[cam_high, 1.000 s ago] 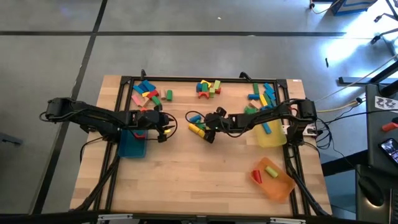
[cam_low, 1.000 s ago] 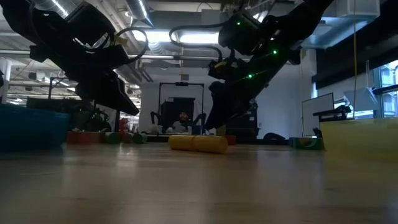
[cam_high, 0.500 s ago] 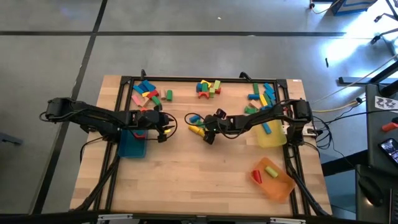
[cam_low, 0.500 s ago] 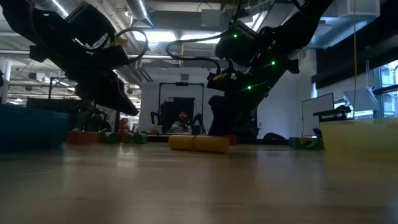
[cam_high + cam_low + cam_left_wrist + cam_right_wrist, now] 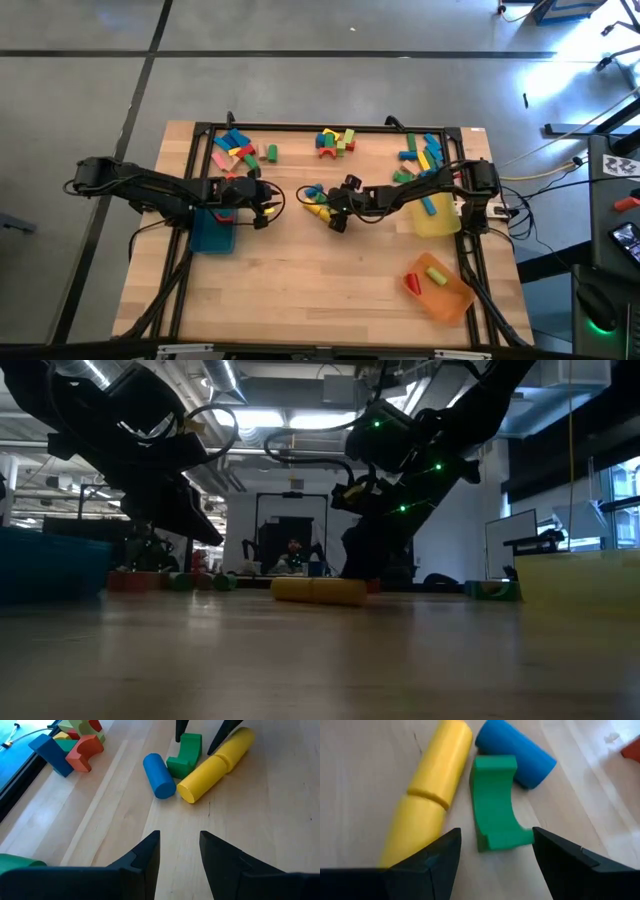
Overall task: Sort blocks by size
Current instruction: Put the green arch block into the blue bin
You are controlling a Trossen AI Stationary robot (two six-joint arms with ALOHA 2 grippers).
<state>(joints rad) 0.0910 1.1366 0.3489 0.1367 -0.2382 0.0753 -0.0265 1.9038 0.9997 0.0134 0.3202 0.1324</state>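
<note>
Green arch block [image 5: 495,802] sits before the right pincer [image 5: 495,852] — fingers apart, nothing held — left pincer [image 5: 179,852] likewise apart.

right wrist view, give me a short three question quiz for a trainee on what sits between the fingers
1. True or false: the right gripper stands open over the green wooden arch block.
2. Which block lies touching that arch on the side away from the blue wooden cylinder? A) red arch B) yellow wooden cylinder pair C) pink bar
3. Fill in: the left gripper holds ____.

Key: 1 true; 2 B; 3 nothing, its fingers are apart over bare wood.
</note>
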